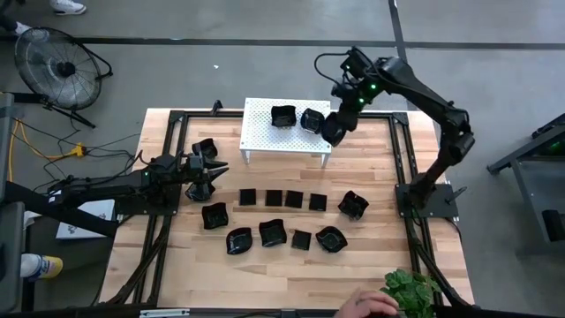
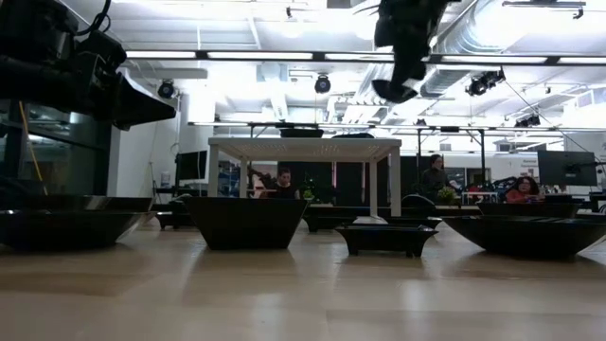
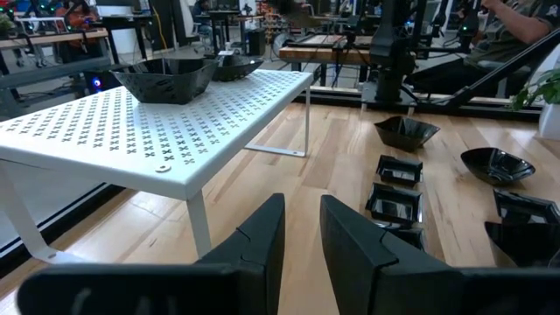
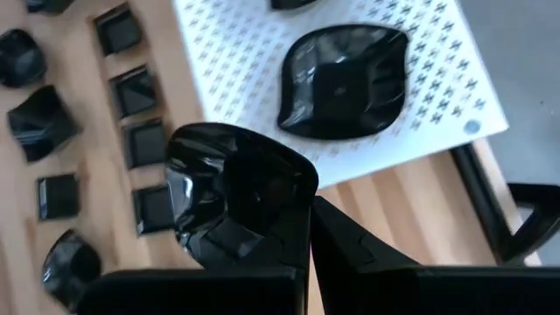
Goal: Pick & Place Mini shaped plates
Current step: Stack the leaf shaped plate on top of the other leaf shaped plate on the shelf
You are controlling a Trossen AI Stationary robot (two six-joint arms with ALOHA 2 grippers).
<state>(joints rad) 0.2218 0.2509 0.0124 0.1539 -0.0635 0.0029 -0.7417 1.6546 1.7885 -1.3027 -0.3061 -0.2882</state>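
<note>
1. Right claw (image 1: 337, 131) hangs above the near right corner of the white stand (image 1: 258, 132), clamped on a wavy black plate (image 4: 236, 197). In the right wrist view the plate sits pinched by its rim between the dark fingers, hanging over the stand's edge and the wood beyond it.
2. Two plates already rest on the stand: a squarer one (image 1: 282, 116) and a rounder one (image 1: 312, 120), side by side toward its right half.
3. Left claw (image 1: 214, 170) waits low over the worktop (image 1: 371, 256) at the left, aimed at the stand. Fingers close to each other with a narrow gap, nothing between them.
4. Left on the worktop: a row of four flat squares (image 1: 282, 199) in front of the stand, a wavy dish (image 1: 353, 204) at the row's right end, a front row of about five mixed dishes (image 1: 272, 233), and a couple more beside the left claw (image 1: 205, 148).
5. Judgement: early going. Two placed, a third about to go down, roughly a dozen to come.
6. A hand (image 1: 375, 305) and a green plant (image 1: 410, 291) show at the worktop's near edge.
</note>
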